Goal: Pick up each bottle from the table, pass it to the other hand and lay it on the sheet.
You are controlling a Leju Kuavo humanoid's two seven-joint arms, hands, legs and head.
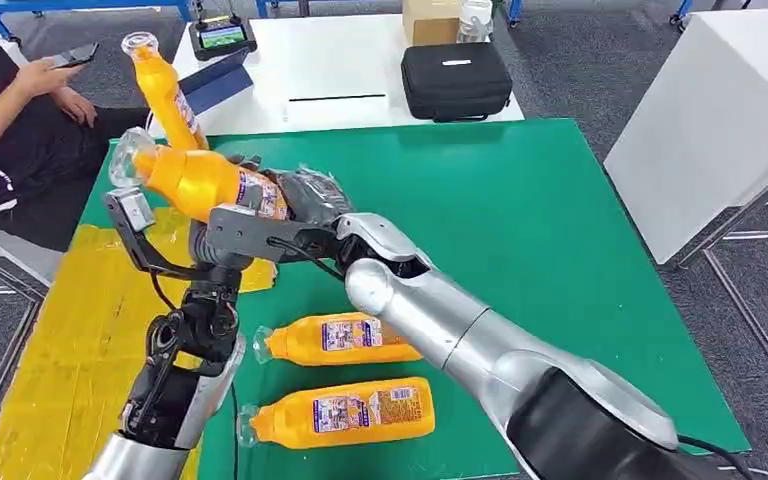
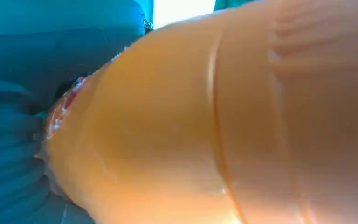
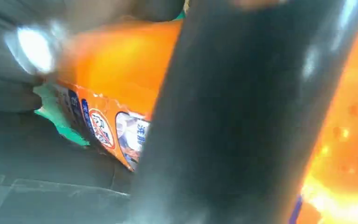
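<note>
An orange bottle (image 1: 200, 180) with a clear cap hangs above the left part of the green table (image 1: 520, 220), cap toward the left. My left hand (image 1: 245, 225) grips it from below around the middle. My right hand (image 1: 312, 195) holds its label end. In the left wrist view the bottle (image 2: 214, 126) sits tight against my left hand (image 2: 14, 140). A dark finger (image 3: 242, 116) of my right hand crosses the labelled bottle (image 3: 116, 70). Two more orange bottles (image 1: 345, 338) (image 1: 345, 410) lie on the green near me. The yellow sheet (image 1: 70, 350) covers the table's left strip.
Another orange bottle (image 1: 165, 95) rises near the far left corner; what it rests on is hidden. A seated person (image 1: 10, 120) holds a phone at the far left. A white table (image 1: 340, 60) behind carries a black case (image 1: 456, 80), a box and a tablet.
</note>
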